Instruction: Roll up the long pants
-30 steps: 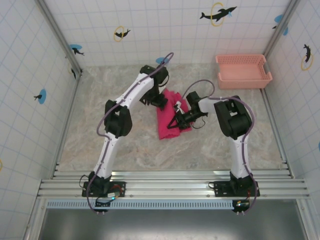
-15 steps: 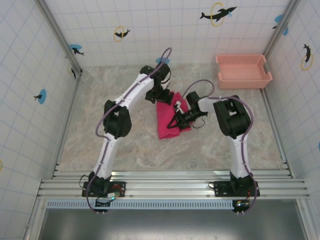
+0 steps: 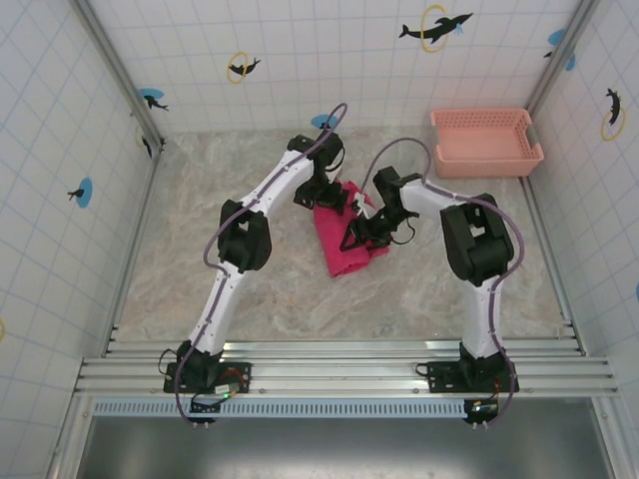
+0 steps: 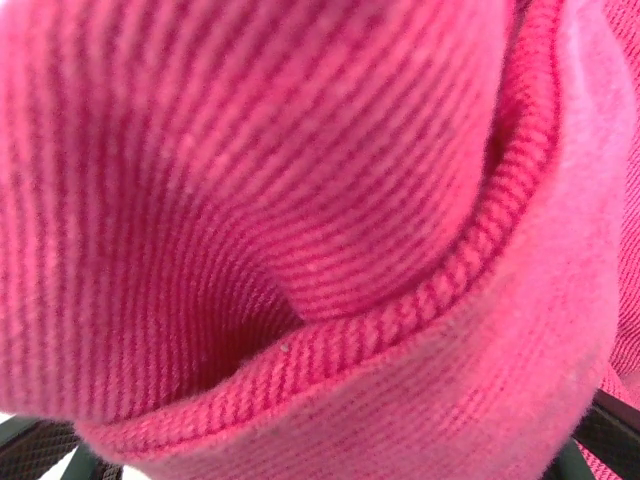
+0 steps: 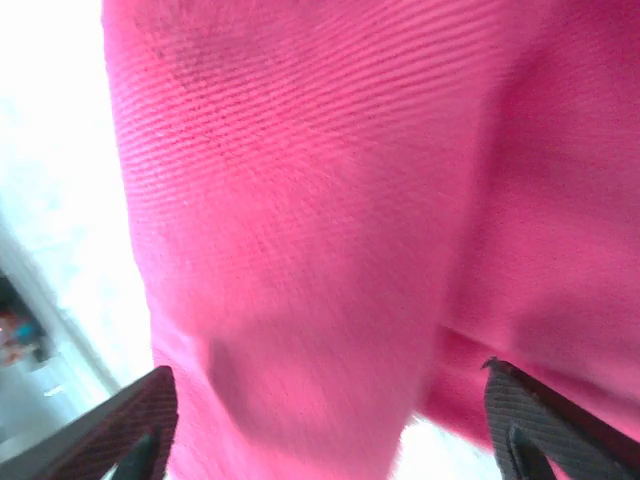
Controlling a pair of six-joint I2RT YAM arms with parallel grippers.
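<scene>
Item: long pants (image 3: 342,249), middle of table (image 3: 200,269), between both arms. Basket (image 3: 486,140): far right corner, well apart from them. Left gripper (image 3: 321,197) at their far end, right gripper (image 3: 356,238) on their right edge.

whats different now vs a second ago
The right arm's wrist swung away from the bases, and the right pincer spread its fingers wide, apparently letting go of the long pants. The left pincer edged slightly toward the right arm over the cloth's far end, and the pants' near end shifted a little the same way. The basket stayed put.
</scene>
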